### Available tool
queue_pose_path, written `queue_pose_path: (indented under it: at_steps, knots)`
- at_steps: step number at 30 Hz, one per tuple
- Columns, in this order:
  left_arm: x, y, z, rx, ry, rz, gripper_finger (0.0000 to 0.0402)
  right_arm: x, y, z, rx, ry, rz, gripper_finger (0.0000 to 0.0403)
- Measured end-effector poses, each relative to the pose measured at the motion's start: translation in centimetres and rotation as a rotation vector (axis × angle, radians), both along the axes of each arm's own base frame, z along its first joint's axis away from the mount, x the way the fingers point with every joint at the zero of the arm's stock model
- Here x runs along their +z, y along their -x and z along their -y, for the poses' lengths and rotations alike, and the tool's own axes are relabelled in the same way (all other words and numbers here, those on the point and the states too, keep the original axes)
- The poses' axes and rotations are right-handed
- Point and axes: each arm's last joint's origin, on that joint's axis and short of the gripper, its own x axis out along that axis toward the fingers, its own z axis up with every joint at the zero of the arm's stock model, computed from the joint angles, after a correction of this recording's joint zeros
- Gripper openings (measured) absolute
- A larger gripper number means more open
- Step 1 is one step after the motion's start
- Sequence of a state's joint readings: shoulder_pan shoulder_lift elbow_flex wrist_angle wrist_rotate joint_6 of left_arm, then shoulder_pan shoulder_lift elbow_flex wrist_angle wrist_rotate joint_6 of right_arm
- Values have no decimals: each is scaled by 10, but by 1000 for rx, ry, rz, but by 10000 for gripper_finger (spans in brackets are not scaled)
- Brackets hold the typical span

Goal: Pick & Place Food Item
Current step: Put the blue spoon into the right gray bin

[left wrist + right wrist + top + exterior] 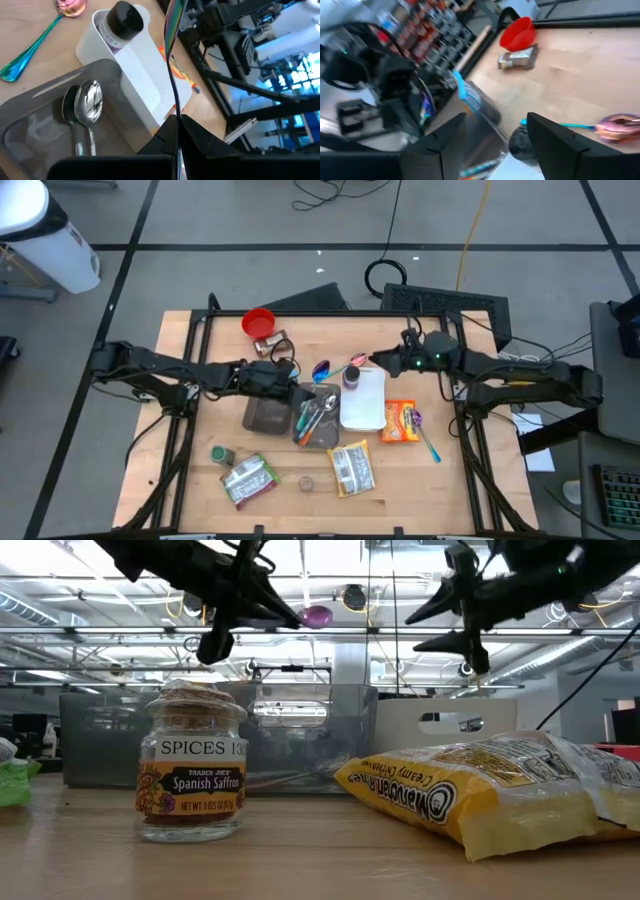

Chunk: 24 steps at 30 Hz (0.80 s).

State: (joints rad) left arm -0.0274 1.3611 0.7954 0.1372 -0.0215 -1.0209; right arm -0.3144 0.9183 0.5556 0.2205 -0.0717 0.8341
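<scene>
- The wooden surface [200, 500] carried everything, with both dark arms reaching in over its middle.
- A grey tray [262, 415] sat near the centre, holding metal spoons [312, 418] at its right end.
- A white tray [365, 405] lay just right of the grey one, with a dark-capped bottle [352, 377] at its far end.
- An orange food packet [400, 421] lay just right of the white tray, a yellow ramen packet [352, 468] lay on the near side of the trays, and a green-and-white packet [248, 479] lay toward the near left.
- A red cup [259, 322] stood at the far left, a crumpled wrapper [272, 341] just beside it.
- A saffron spice jar [191, 764] stood upright near the front edge.
- The left gripper [300, 377] hung above the grey tray's far right end, closed on a thin iridescent spoon [170, 60] with a blue bowl.
- The right gripper [400, 361] hovered over the white tray's far end, its fingers [555, 140] spread apart and empty.
- A teal-handled spoon with a pink bowl [357, 360] lay between the two grippers.
</scene>
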Motion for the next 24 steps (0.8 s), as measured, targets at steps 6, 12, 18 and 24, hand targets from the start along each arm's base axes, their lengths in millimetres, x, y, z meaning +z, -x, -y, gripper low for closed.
queue_pose_path:
  at_steps: [6,12,18,24]
  knots:
    - [-9,-6,-2,28,54,-52,4,-17,3,-1,-1,-46,64,189]
    - [-17,-22,-1,22,72,-177,4,-14,3,-1,-1,-14,87,178]
    - [-19,-40,0,-10,99,-258,4,-15,3,-1,-2,-14,77,167]
    - [-28,-56,2,-36,131,-333,4,-15,4,-1,-2,-12,73,164]
